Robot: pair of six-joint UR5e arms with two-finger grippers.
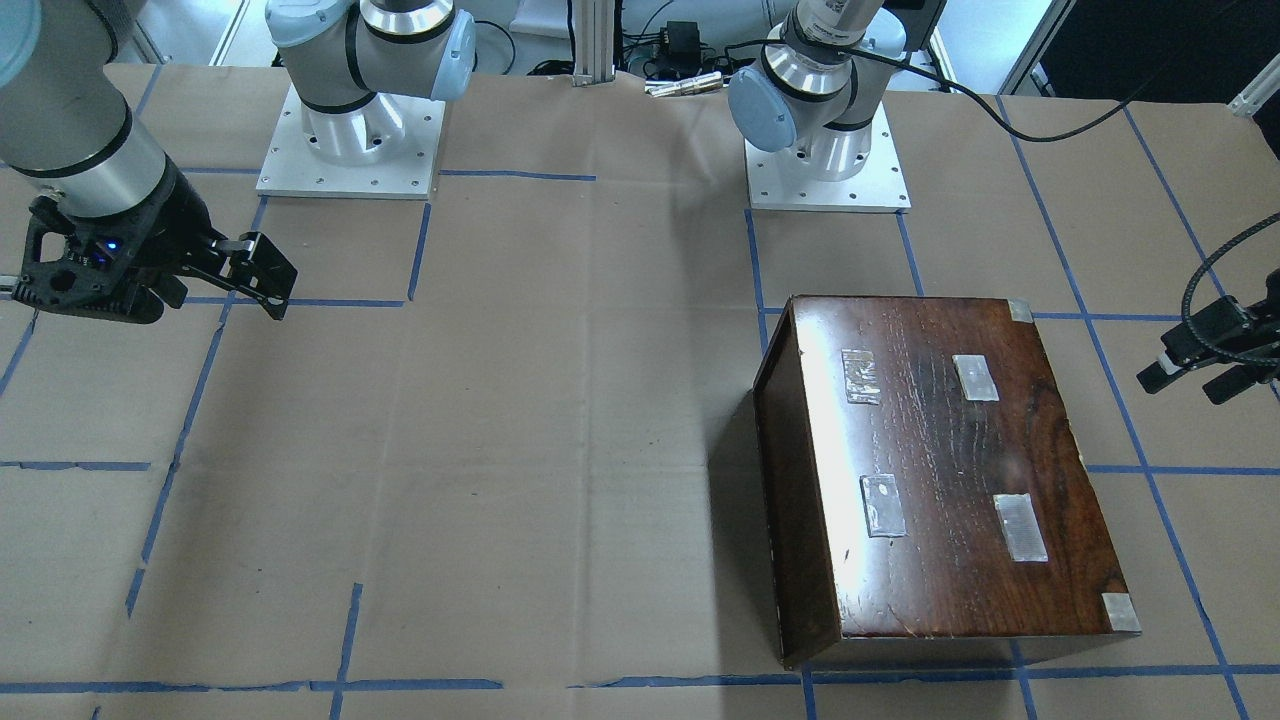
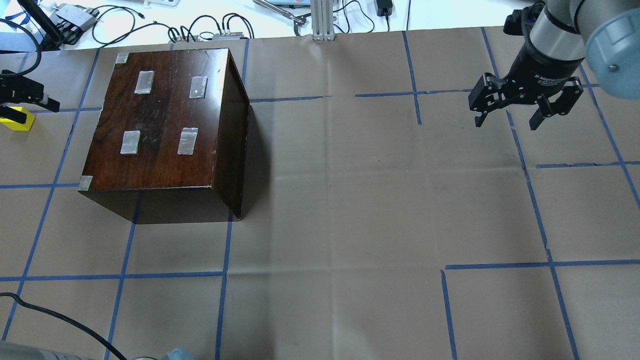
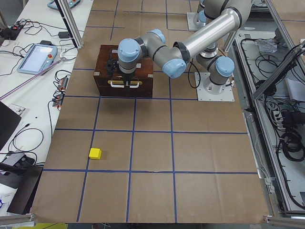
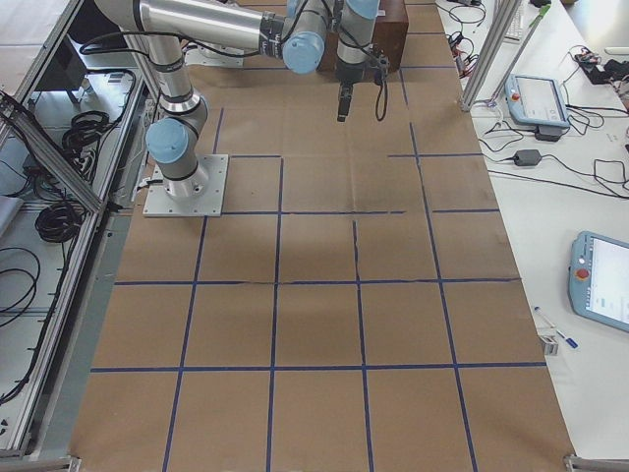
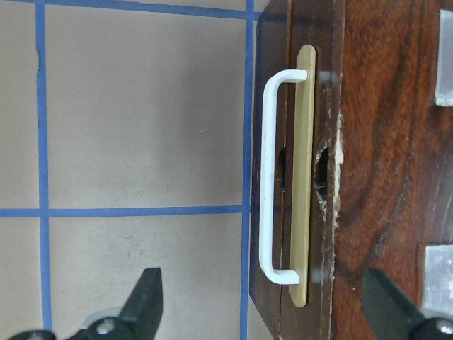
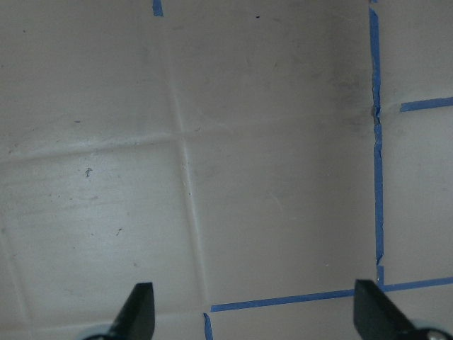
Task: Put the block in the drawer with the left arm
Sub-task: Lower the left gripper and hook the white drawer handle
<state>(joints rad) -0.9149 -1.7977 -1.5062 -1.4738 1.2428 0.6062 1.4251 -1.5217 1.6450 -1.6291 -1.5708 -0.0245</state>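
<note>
My left gripper [image 5: 263, 303] hangs open over the white handle [image 5: 268, 177] on the box [image 2: 160, 115] front, its drawer [image 3: 145, 88] shut, so I would descend centred — one finger each side of the handle (straightening the tilt first) — while the block [image 3: 95, 153] lies well in front of the box.

Glossy dark-brown wood on the box [image 1: 950, 470], scratched on top, chipped pale beside the handle [image 5: 267, 177]; smooth white there, on a matt cream plate [image 5: 306, 106]. Stuck on the box top, shiny silvery tape patches [image 1: 975, 378]. Under the box, matt brown paper [image 1: 500, 450], creased, lined with blue tape [image 5: 141, 211]. Well apart from the box, a matt yellow block [image 3: 95, 153]. Brushed silver metal on the left arm [image 3: 209, 31], smooth pale blue caps [image 3: 127, 47], matt black on the left gripper [image 1: 1190, 382] and right gripper [image 2: 506, 123].
</note>
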